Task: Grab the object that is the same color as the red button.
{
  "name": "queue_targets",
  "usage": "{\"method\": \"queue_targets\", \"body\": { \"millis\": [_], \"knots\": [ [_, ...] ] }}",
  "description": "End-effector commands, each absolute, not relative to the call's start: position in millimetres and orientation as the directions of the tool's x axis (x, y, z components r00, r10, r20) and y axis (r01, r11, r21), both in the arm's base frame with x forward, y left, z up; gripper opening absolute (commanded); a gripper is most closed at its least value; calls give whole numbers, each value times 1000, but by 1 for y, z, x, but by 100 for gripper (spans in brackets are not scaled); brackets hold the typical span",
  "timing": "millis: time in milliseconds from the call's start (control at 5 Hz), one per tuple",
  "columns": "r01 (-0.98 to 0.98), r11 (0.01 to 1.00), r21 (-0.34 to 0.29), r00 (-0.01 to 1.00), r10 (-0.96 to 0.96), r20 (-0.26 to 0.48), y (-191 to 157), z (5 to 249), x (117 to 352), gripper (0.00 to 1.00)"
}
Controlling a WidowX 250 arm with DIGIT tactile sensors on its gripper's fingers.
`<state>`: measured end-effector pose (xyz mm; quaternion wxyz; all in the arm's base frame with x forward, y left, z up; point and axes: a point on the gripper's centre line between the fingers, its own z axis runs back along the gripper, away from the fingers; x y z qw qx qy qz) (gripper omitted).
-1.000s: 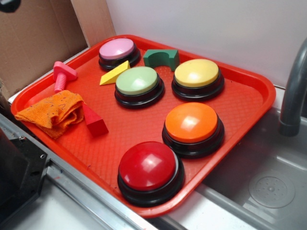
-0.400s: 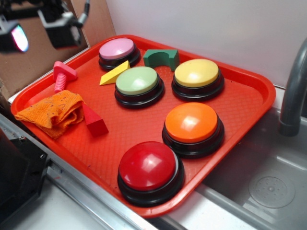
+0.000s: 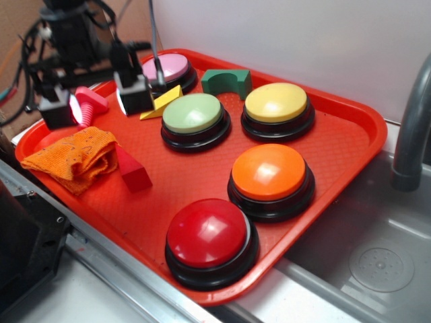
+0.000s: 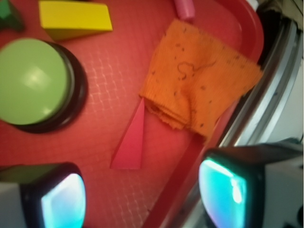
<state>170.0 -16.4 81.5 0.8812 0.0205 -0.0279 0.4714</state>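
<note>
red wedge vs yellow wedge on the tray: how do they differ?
The red wedge lies near the tray's front left, its thin end against the orange cloth; the yellow wedge lies farther back between the pink button and green button, touching no cloth. In the wrist view the red wedge is narrow and pointed, the yellow wedge broader. Both are small solid wedges, ungrasped.
</note>
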Motion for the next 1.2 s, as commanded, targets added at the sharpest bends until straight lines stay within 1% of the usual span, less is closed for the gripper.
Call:
{"method": "queue_targets", "body": {
  "millis": [0, 200, 400, 600, 800, 1000],
  "knots": [
    [-859, 510, -33, 504, 856, 113, -14, 32, 179, 100],
    [-878, 477, -49, 471, 877, 92, -10, 13, 180, 100],
    [-874, 484, -42, 480, 873, 87, -13, -3, 179, 100],
    [-868, 496, -39, 493, 867, 72, -15, -4, 178, 7],
    [-872, 482, -87, 477, 876, 68, -9, 14, 179, 0],
    [-846, 513, -147, 507, 858, 78, -3, 37, 181, 0]
  ]
}}
